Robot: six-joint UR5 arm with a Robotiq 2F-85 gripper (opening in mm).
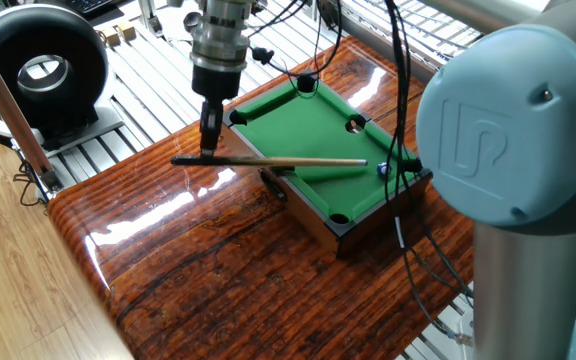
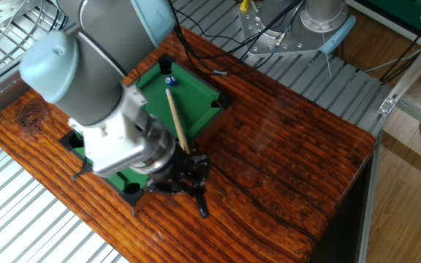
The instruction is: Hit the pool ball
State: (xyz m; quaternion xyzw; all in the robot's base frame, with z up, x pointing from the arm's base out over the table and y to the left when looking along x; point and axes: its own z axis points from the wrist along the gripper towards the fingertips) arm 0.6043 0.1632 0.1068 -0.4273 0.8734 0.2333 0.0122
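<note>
Wooden desk (image 1: 218, 260) carries green pool table (image 1: 308, 125), fingers (image 1: 209, 150) clenched on cue (image 1: 288, 161), pool ball (image 1: 382, 170) just past cue tip near table's edge.

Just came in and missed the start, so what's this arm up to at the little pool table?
The UR5's gripper holds the dark butt of a thin wooden cue, which reaches out over the miniature pool table. The pool ball, dark blue with a white patch, sits on the green felt close to the far end rail, and a small gap separates it from the cue's tip.
</note>
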